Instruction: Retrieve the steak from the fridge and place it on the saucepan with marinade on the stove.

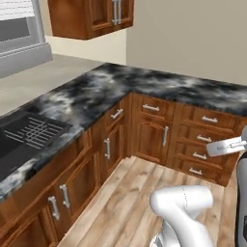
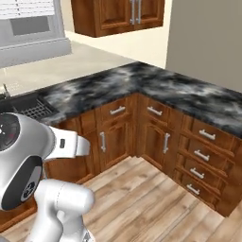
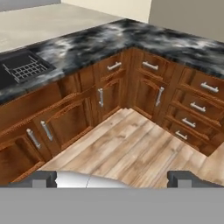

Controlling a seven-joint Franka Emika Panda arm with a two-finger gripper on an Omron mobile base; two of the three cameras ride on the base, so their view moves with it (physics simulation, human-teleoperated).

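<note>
A simulated kitchen corner, seen from a mobile robot's cameras. A dark marbled surface [image 1: 159, 84] runs in an L shape over brown wooden cabinets [image 1: 144, 128] with silver handles, and a light wood floor [image 3: 131, 148] fills the space in front. To the left, a dark sink [image 1: 26, 137] with a wire rack is sunk into the surface. A wooden wall cabinet [image 1: 91, 17] hangs above, with a window [image 2: 30, 28] beside it. The white arm [image 2: 28, 156] is folded close to its base, and the gripper [image 3: 112, 178] points out over the floor toward the cabinet corner; its two dark fingertips [image 3: 41, 178] sit far apart at the bottom of the hand view, so it stands wide and carries nothing. None of the steak, the fridge, the saucepan or the stove can be located in these pictures, so where the steak sits cannot be told; by the task it should be inside the fridge. The step in hand looks like travelling to the fridge, with the task barely begun. To do it well, the base would likely need to turn away from this corner until the tall silver doors come into view, keeping the arm tucked so it clears the cabinet fronts, and stop with room for a door to swing open.
</note>
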